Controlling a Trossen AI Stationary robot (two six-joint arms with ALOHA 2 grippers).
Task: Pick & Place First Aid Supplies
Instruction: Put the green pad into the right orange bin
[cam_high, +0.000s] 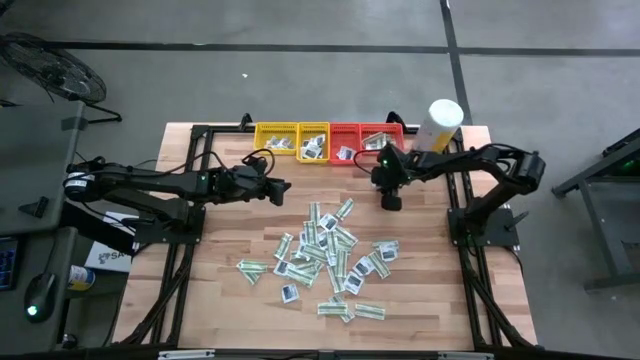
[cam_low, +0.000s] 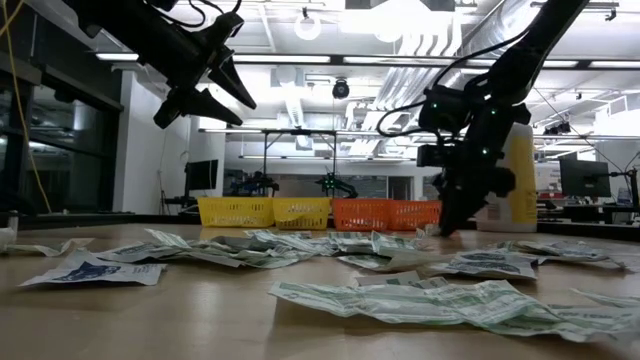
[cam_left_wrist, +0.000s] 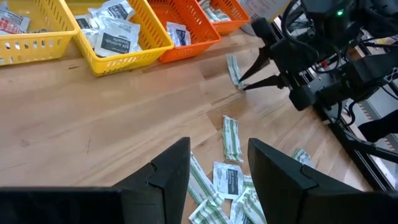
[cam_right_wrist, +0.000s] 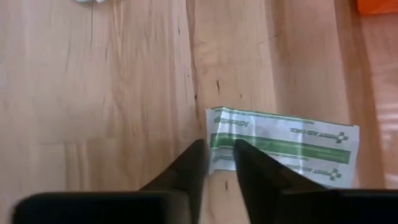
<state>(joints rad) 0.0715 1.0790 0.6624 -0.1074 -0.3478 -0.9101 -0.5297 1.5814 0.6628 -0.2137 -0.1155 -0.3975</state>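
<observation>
The first aid supplies, white-and-green strips and small white squares, lie in a loose pile (cam_high: 325, 255) on the wooden table (cam_high: 220, 300). One strip packet (cam_right_wrist: 286, 146) lies apart, near the red trays. My right gripper (cam_right_wrist: 219, 155) points steeply down at it and is nearly shut on its end; the left wrist view also shows this gripper (cam_left_wrist: 241, 84) at the strip (cam_left_wrist: 233, 67). My left gripper (cam_left_wrist: 217, 168) hangs open above the table, left of the pile, holding nothing. My right gripper has one short end (cam_right_wrist: 216, 148) of the strip packet between its two fingertips, coming from above at a steep slant. One fingertip (cam_right_wrist: 196, 163) stands at the end's edge, the other (cam_right_wrist: 249, 168) on the strip's face just inside it. The strip's remaining length lies flat on the table.
Two yellow trays (cam_high: 277, 138) and two red trays (cam_high: 378, 133) with some packets in them stand in a row at the far edge. A tall white-and-yellow canister (cam_high: 442, 122) stands right of them. Bare wood lies between the trays and the pile.
</observation>
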